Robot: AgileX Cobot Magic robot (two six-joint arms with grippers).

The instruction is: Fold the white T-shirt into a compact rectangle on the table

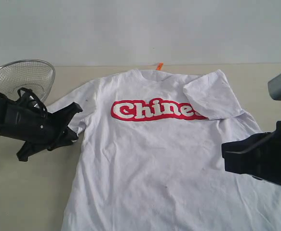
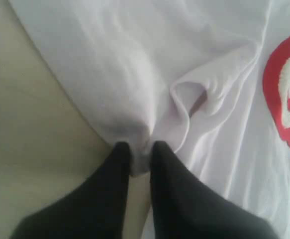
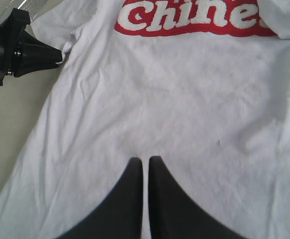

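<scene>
The white T-shirt [image 1: 154,159] lies face up on the table [image 1: 29,192], red "Chines" lettering [image 1: 154,110] across the chest and an orange neck tag [image 1: 159,66] at the collar. Its right-hand sleeve [image 1: 212,94] is folded in over the chest. My left gripper [image 2: 140,149] is shut on the hem of the other sleeve [image 2: 135,114], with cloth bunched between its fingertips; in the exterior view it sits at the shirt's left edge [image 1: 75,120]. My right gripper [image 3: 145,162] hovers over the shirt's lower body, shut with nothing held.
A wire mesh basket [image 1: 22,77] stands at the back left, behind the left arm. The right arm's black body [image 1: 260,154] hangs over the shirt's right side. Bare tabletop lies left of the shirt.
</scene>
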